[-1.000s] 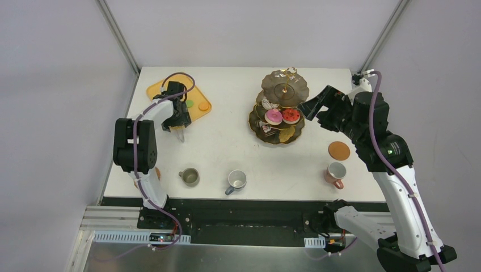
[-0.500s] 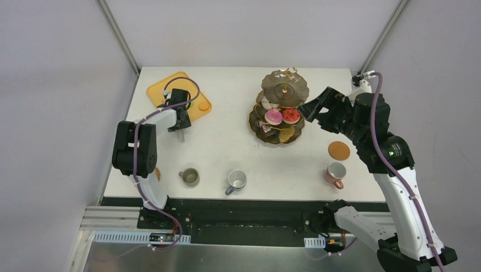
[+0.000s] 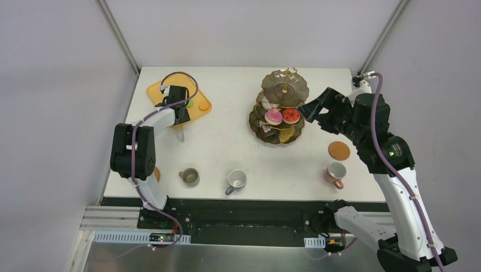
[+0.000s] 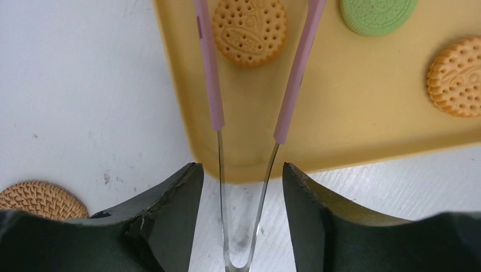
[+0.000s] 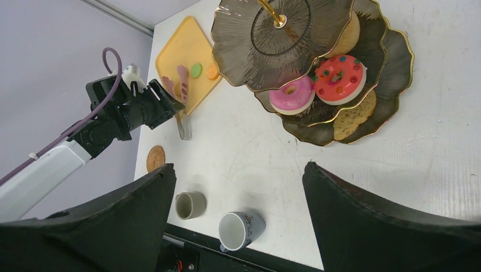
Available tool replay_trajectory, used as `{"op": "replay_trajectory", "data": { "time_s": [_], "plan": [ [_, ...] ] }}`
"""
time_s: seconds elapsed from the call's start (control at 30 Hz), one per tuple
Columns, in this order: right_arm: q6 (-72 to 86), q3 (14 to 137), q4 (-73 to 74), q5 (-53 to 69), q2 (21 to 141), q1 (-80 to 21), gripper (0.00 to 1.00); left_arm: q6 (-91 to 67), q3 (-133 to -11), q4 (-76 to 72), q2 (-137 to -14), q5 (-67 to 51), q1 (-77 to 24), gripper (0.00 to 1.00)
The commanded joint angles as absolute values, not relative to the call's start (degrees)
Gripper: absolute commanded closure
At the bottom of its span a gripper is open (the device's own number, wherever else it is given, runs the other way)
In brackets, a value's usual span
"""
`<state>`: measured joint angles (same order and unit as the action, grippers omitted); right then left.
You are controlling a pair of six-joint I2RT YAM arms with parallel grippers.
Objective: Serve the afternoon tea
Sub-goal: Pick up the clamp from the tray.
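The dark gold-rimmed three-tier stand (image 3: pixel 279 110) holds a pink doughnut (image 3: pixel 273 117), a red doughnut (image 3: pixel 291 115) and small cakes. Two orange biscuits (image 4: pixel 249 24) and a green biscuit (image 4: pixel 377 10) lie on the yellow-orange tray (image 4: pixel 351 113). My left gripper (image 4: pixel 241 173) is open; its jaws stand on either side of the metal end of the pink-handled tongs (image 4: pixel 211 85), with a gap on each side. My right gripper (image 5: pixel 238 175) is open and empty, held above the table beside the stand (image 5: pixel 283 39). Olive (image 3: pixel 189 177), grey-blue (image 3: pixel 236 180) and pink (image 3: pixel 336 171) mugs stand near the front edge.
One brown coaster (image 3: pixel 339 150) lies behind the pink mug. Another coaster (image 4: pixel 37 198) lies at the table's left edge near the olive mug (image 5: pixel 189 205). The tray (image 3: pixel 161 89) sits at the back left. The tongs' metal end (image 3: pixel 181 135) sticks out onto the table.
My left gripper has moved back toward the tray along the tongs, which lie where they were. The right arm has barely shifted.
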<state>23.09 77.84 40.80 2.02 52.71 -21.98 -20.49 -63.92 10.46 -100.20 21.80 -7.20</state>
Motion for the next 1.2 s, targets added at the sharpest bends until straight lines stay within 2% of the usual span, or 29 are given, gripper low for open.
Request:
{"op": "replay_trajectory", "data": {
  "time_s": [0.0, 0.13, 0.33, 0.83, 0.97, 1.17],
  "plan": [
    [23.2, 79.0, 40.4, 2.6, 52.2, -21.7, 0.14, -21.5, -66.6, 8.2, -101.8, 22.7, -7.7, 0.44],
    [23.2, 79.0, 40.5, 2.7, 52.4, -21.8, 0.14, -21.2, -66.9, 7.3, -103.5, 22.5, -7.7, 0.50],
    [23.6, 78.5, 40.6, 2.8, 52.2, -21.8, 0.14, -20.9, -65.3, 5.4, -104.1, 22.9, -7.8, 0.52],
    [24.4, 77.2, 40.3, 3.4, 50.6, -21.8, 0.14, -19.8, -63.7, 3.7, -104.7, 21.9, -7.9, 0.50],
    [24.7, 77.0, 40.3, 3.2, 50.0, -21.8, 0.14, -22.1, -64.6, 5.5, -105.4, 21.4, -7.7, 0.57],
    [24.9, 77.2, 40.1, 3.6, 49.6, -21.8, 0.14, -23.6, -66.8, 7.5, -107.7, 19.1, -6.8, 0.60]
  ]
}}
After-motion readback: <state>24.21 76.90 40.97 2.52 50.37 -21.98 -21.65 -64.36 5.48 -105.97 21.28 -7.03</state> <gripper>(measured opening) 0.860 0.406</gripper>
